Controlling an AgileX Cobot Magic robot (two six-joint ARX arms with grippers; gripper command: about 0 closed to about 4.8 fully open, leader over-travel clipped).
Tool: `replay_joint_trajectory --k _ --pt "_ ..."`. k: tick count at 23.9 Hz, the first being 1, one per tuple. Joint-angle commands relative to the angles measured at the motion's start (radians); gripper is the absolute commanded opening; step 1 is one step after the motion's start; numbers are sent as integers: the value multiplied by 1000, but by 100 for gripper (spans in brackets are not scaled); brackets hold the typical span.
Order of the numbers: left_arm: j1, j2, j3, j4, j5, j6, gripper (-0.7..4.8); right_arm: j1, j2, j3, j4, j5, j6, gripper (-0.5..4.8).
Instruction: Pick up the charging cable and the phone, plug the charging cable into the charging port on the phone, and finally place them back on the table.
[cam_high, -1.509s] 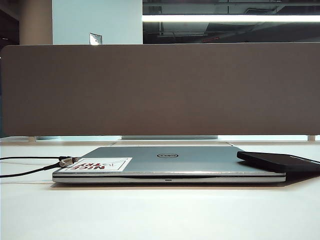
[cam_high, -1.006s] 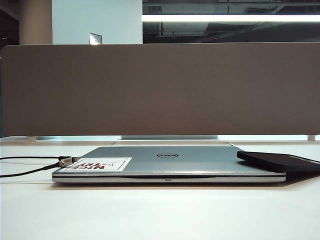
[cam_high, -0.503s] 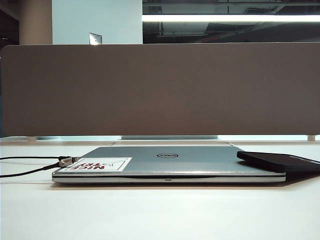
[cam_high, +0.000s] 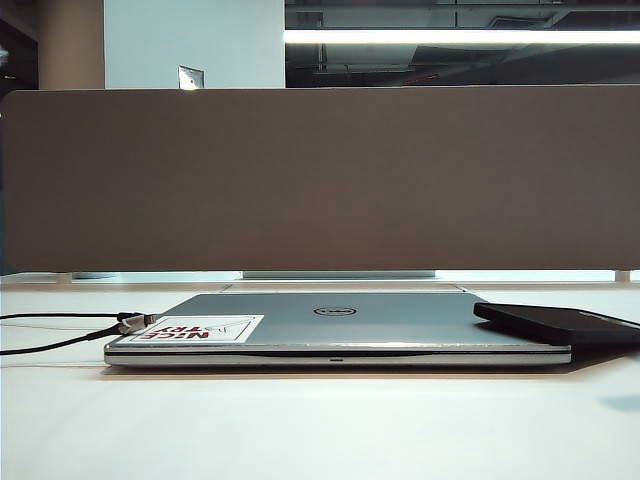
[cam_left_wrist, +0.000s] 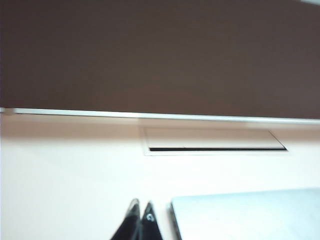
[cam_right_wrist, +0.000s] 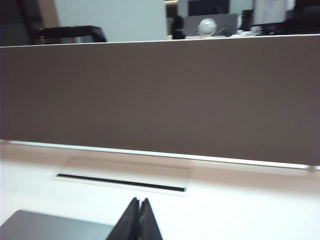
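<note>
Silver Dell laptop (cam_high: 340, 325) sits closed in the middle of the white table (cam_high: 320, 430), red-lettered sticker (cam_high: 200, 328) on its lid. The black phone (cam_high: 560, 322) lies across the laptop's right corner, sticking out past the edge. The charging cable (cam_high: 60, 342) comes in from the left, its silvery plug tip resting at the laptop's left corner, right by the sticker. Grey-brown divider panel (cam_high: 320, 180) behind it all.

Neither arm shows in the exterior view (only the wrist cams catch them). Left gripper (cam_left_wrist: 140, 212) hangs over bare table just beside the laptop's edge, fingers pressed together, holding nothing. Right gripper (cam_right_wrist: 139, 207) is the same, pinched closed and empty, above the table near a dark grey corner.
</note>
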Motion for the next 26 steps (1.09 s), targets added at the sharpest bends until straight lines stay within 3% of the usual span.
replay_joint_trajectory --k 1,12,16,20,26 --pt "-34 64 40 7 0 65 -6 89 8 9 10 10 2 -4" --pt "-178 169 48 -2 0 151 -6 392 8 9 -111 94 -5 -4" --pt "-181 208 48 -16 0 228 -5 532 8 8 -185 97 -10 -4" --pt "-181 216 46 -87 0 333 -5 693 8 8 -277 140 -131 -4" --pt "-181 218 -1 -120 0 367 -5 829 8 0 -344 212 -139 -4"
